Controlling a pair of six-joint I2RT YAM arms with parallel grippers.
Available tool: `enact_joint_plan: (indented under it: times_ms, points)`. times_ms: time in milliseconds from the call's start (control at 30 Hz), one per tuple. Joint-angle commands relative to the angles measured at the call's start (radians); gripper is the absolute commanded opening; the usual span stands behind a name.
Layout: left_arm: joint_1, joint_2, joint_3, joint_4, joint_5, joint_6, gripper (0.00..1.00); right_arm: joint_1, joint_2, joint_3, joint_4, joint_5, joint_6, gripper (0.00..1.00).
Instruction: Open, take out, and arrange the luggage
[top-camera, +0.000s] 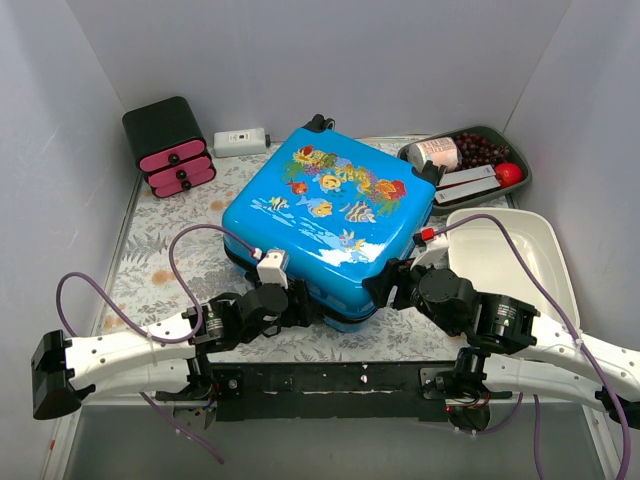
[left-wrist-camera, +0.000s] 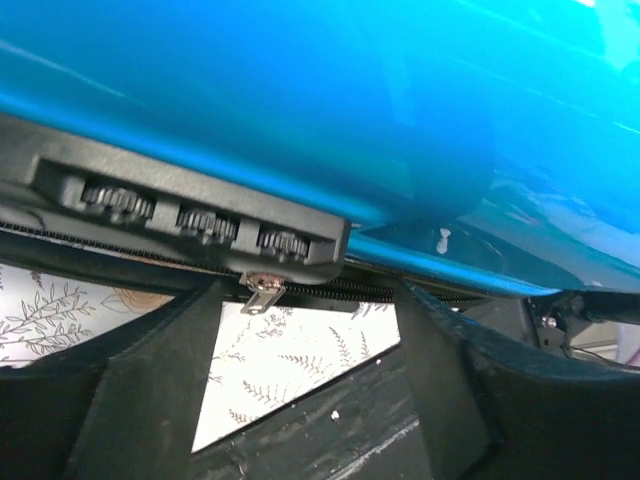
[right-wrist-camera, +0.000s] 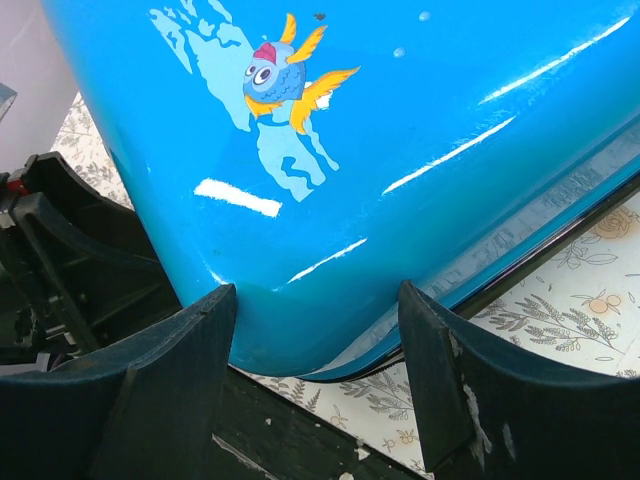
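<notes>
The luggage (top-camera: 325, 215) is a bright-blue hard-shell suitcase with a fish print, lying flat and closed on the patterned mat. My left gripper (top-camera: 305, 300) is open at its near-left edge. In the left wrist view the blue shell (left-wrist-camera: 350, 110) fills the top, with a black combination lock (left-wrist-camera: 190, 205) and a metal zipper pull (left-wrist-camera: 262, 293) hanging between my open fingers (left-wrist-camera: 150, 390), untouched. My right gripper (top-camera: 385, 285) is open at the near-right corner. In the right wrist view its fingers (right-wrist-camera: 450, 380) straddle the rounded blue corner (right-wrist-camera: 330, 200).
A small black box with pink drawers (top-camera: 170, 148) stands back left, a white power strip (top-camera: 240, 142) beside it. A dark tray (top-camera: 515, 148) with grapes, a can and a red fruit sits back right. A white bin (top-camera: 520, 250) stands right of the suitcase.
</notes>
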Motion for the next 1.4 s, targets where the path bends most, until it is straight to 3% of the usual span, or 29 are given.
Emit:
enact_joint_plan:
  times_ms: [0,233,433,533,600,733,1033,1267,1367]
  points:
    - [0.004,0.046,0.005,0.057,-0.06,0.062,0.63,-0.001,0.023,0.004,0.007,0.013,-0.02,0.72]
    - [0.004,0.043,-0.027,0.075,-0.073,0.051,0.53,-0.001,0.019,-0.011,0.007,0.011,0.0,0.72]
    - [0.004,0.097,-0.016,0.066,-0.096,0.051,0.38,-0.001,0.014,-0.008,0.001,0.011,0.005,0.72]
    - [0.004,0.101,-0.015,0.06,-0.125,0.034,0.28,-0.001,0.008,-0.011,-0.004,0.01,0.01,0.71]
    - [0.004,0.104,-0.012,0.054,-0.149,0.003,0.12,0.0,0.007,-0.017,-0.005,0.011,0.016,0.71]
    - [0.004,0.121,0.019,-0.012,-0.154,-0.02,0.0,-0.001,0.007,-0.017,-0.016,0.022,0.019,0.71]
    - [0.004,0.157,0.065,-0.264,-0.185,-0.178,0.0,0.0,0.023,-0.008,-0.042,0.042,0.023,0.7]
    - [0.004,0.086,-0.001,-0.109,-0.036,-0.055,0.32,-0.001,0.031,-0.001,-0.047,0.051,0.019,0.69]
    - [0.004,0.068,-0.013,-0.06,-0.03,-0.04,0.41,-0.001,0.034,0.002,-0.048,0.053,0.017,0.69]
